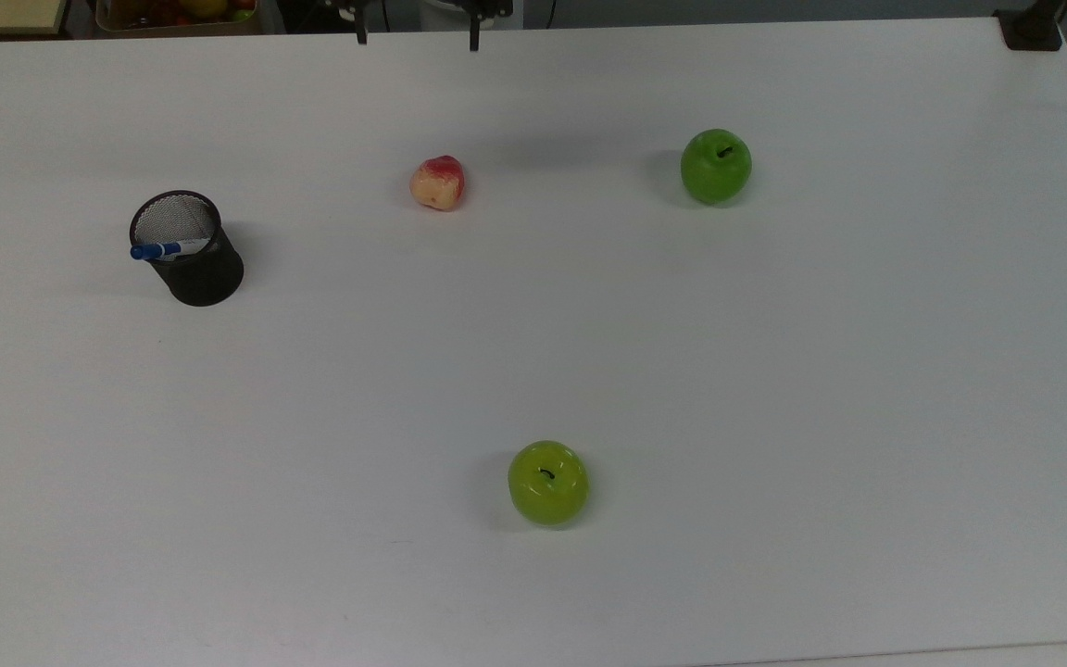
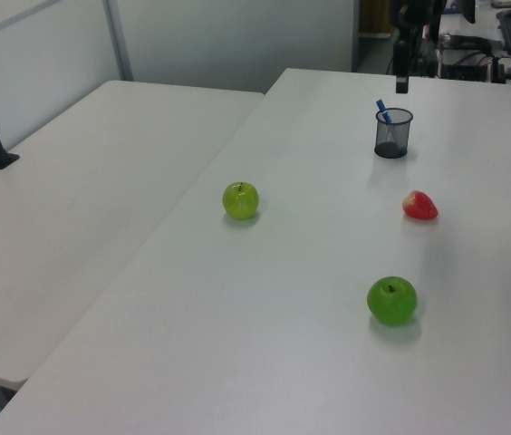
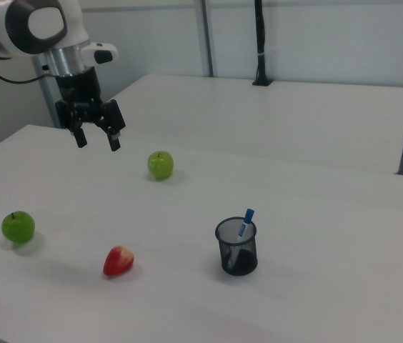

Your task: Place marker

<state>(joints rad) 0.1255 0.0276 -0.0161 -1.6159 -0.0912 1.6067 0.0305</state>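
The marker (image 3: pixel 244 223) stands tilted in the mesh cup (image 3: pixel 236 247) — light, stiff, slick-barrelled, best pinched mid-barrel. The gripper (image 3: pixel 95 131) hangs well apart above the bench (image 3: pixel 330 300), fingers spread and empty.

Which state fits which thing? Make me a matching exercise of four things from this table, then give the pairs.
Things:
1. marker
2. mesh cup
3. end effector
4. red and yellow fruit

States:
A. open, held above the table, holding nothing
B. lying on the table between a green apple and the cup in the right view
C. standing upright on the table, black
D. leaning inside the cup, blue cap sticking out over the rim

Pairs: 1-D, 2-C, 3-A, 4-B
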